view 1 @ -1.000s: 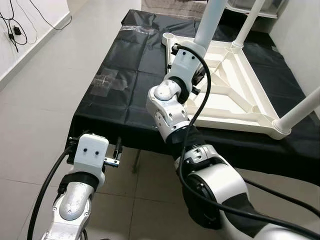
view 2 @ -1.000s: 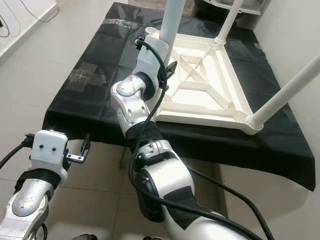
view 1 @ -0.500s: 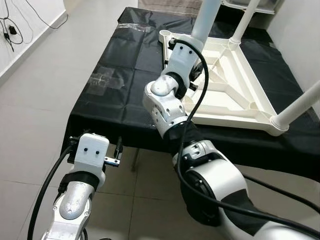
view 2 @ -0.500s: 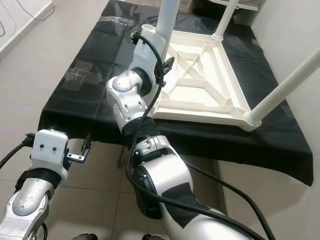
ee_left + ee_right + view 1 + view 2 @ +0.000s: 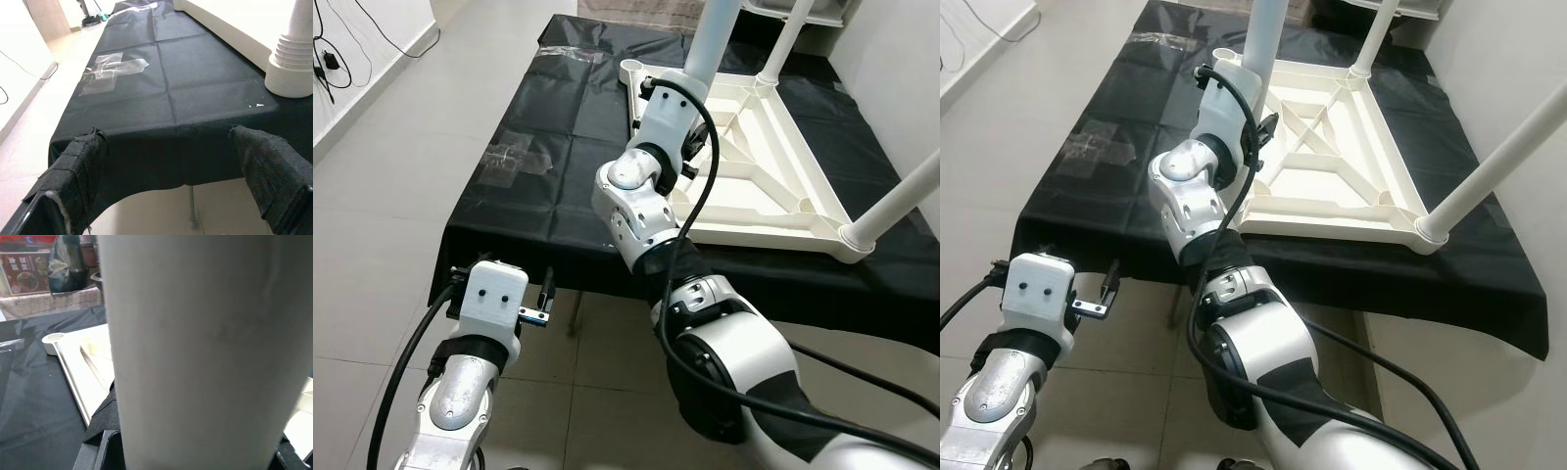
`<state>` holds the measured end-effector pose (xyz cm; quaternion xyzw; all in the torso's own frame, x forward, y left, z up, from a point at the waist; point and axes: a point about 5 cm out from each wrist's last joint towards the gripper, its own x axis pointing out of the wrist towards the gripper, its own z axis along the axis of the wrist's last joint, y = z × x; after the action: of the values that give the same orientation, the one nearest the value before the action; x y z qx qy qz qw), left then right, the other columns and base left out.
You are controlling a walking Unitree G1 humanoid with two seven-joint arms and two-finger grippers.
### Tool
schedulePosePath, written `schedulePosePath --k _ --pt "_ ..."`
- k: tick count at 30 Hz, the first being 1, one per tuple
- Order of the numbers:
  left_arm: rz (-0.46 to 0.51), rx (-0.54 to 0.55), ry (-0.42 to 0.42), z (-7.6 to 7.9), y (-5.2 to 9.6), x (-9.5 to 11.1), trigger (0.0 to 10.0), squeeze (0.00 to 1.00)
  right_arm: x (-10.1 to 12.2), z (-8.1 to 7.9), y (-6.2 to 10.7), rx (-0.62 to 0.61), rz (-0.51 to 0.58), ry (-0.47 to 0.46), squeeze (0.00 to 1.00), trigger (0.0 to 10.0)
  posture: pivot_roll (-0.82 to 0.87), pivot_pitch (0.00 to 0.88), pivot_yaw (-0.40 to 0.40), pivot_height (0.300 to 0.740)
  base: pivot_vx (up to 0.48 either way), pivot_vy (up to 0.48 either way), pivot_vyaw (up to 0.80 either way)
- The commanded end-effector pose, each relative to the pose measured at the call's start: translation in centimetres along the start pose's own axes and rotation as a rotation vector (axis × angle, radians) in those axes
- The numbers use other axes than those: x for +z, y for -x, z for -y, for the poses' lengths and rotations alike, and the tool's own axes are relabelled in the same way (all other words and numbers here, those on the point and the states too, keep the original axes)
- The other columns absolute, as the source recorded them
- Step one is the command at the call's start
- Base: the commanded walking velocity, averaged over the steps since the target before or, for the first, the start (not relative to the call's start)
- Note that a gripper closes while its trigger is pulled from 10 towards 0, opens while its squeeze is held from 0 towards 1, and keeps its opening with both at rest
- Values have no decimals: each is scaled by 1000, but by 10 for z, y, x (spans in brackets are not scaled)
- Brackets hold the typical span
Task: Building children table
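Here, upturned white tabletop (image 5: pixel 773 166), three legs fitted, right hand (image 5: pixel 1268 122) pinching one leg (image 5: pixel 710 39), left hand (image 5: pixel 171 186) spread

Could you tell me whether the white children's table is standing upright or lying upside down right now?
Upside down: the tabletop lies ribbed underside up on the black cloth, legs pointing upward.

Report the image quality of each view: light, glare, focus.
Eye views: even light, sharp, soft sheen on the black cloth. Left wrist view: the cloth sharp, near fingers soft. Right wrist view: the white leg too close, blurred.
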<state>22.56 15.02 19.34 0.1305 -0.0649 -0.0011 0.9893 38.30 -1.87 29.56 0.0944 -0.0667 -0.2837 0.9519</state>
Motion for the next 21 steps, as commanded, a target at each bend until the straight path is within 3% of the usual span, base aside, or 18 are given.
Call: schedulePosePath --k 1,13,14,17,18,19,21 --pt "-19 -12 2 3 2 -4 10000 0 -53 9 8 -28 -247 81 0 10000 123 208 -136 740 0 0 0" --pt "-21 -16 4 4 3 -4 10000 0 -67 10 12 -3 -287 108 0 10000 120 216 -133 740 0 0 0" --pt "-22 -17 4 4 4 -4 10000 0 -69 9 12 20 -297 103 1000 10000 122 215 -134 740 0 0 0" --pt "-24 -17 3 4 4 -5 10000 0 -69 9 13 29 -286 106 1000 10000 122 214 -133 740 0 0 0" --pt "-25 -17 3 4 4 -5 10000 0 -69 8 13 34 -276 108 839 10000 122 214 -133 740 0 0 0" --pt "-26 -17 3 4 4 -5 10000 0 -68 7 14 35 -268 103 0 10000 119 210 -131 740 0 0 0" --pt "-27 -17 3 4 4 -6 10000 0 -67 7 14 35 -263 100 0 10000 119 210 -131 740 0 0 0"
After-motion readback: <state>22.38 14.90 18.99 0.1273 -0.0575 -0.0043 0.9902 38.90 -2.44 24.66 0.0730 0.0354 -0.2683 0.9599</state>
